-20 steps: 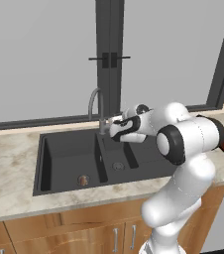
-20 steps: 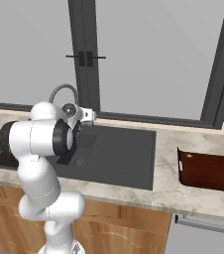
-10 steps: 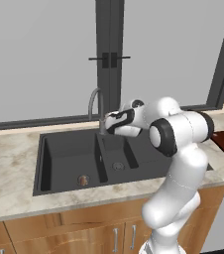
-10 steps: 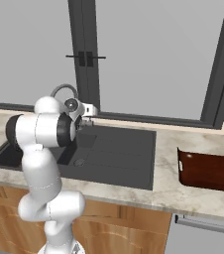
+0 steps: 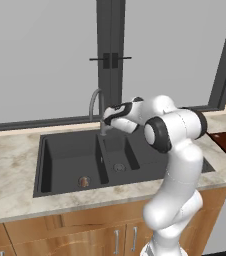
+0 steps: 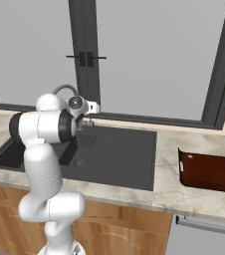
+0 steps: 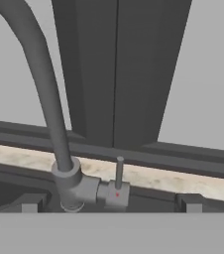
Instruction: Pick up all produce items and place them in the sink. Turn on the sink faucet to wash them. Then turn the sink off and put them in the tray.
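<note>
My gripper [image 5: 106,120] hangs wide open at the faucet [image 5: 96,104], gripping nothing, level with its base. In the hand view my 2 fingertips [image 7: 28,203] flank the tap [image 7: 49,106] body and its small upright lever [image 7: 119,174]. 1 brownish produce item [image 5: 84,181] lies on the floor of the sink's [image 5: 65,159] large basin. The tray [image 6: 211,172] sits on the counter [image 6: 169,191], well right of the sink.

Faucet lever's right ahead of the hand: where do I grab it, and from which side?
Probably take the thin upright lever near its top, coming straight in from the sink side. It stands clear of the faucet neck, atop the side stub.
</note>
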### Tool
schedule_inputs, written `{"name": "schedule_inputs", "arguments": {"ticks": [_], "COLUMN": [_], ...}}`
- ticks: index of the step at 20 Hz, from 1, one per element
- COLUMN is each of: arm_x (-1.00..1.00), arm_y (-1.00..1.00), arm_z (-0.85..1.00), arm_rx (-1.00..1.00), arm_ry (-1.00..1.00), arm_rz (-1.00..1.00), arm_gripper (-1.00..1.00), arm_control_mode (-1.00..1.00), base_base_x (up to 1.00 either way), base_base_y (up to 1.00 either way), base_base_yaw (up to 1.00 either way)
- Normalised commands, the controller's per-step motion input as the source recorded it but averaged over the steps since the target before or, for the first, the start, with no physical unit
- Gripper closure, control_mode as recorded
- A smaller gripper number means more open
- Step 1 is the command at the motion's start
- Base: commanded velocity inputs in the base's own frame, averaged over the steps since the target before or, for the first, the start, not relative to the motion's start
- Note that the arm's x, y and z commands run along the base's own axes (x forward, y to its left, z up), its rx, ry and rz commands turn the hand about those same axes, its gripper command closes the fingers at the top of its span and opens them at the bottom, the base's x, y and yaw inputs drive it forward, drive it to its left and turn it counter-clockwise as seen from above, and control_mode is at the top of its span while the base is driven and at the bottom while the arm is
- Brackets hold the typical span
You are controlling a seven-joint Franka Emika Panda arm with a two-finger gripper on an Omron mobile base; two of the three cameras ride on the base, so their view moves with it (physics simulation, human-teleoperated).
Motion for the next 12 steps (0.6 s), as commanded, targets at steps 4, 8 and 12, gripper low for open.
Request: {"name": "schedule_inputs", "arguments": {"ticks": [4, 8, 12], "arm_x": [0.30, 0.26, 0.27], "arm_y": [-0.13, 0.00, 0.00], "arm_z": [-0.05, -0.12, -0.20], "arm_rx": [0.00, 0.00, 0.00], "arm_ry": [0.00, 0.00, 0.00], "arm_rz": [0.02, 0.02, 0.02], "arm_gripper": [-1.00, -1.00, -1.00], "arm_control_mode": [-1.00, -1.00, -1.00], "base_base_x": [0.00, 0.00, 0.00], "base_base_y": [0.00, 0.00, 0.00], "base_base_yaw": [0.00, 0.00, 0.00]}}
